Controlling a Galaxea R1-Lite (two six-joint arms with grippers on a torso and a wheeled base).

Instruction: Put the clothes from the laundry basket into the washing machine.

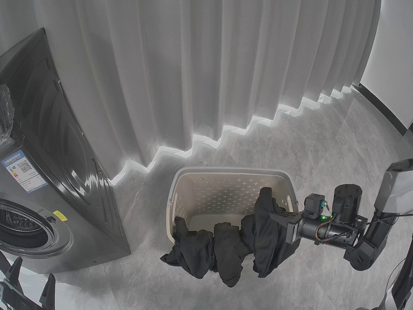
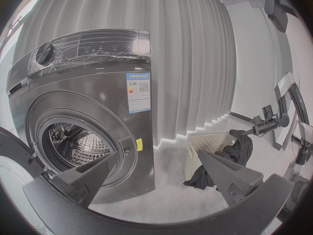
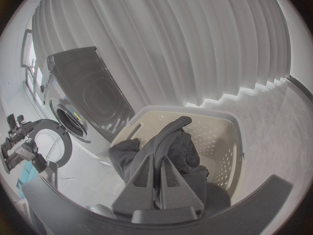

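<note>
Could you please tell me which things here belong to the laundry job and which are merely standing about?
Belonging to the job:
laundry basket
dark clothes, draped over its near rim
washing machine, door open
right gripper, shut on the clothes
left gripper, open, near the machine

Just there:
curtain
floor
label on the machine's front
</note>
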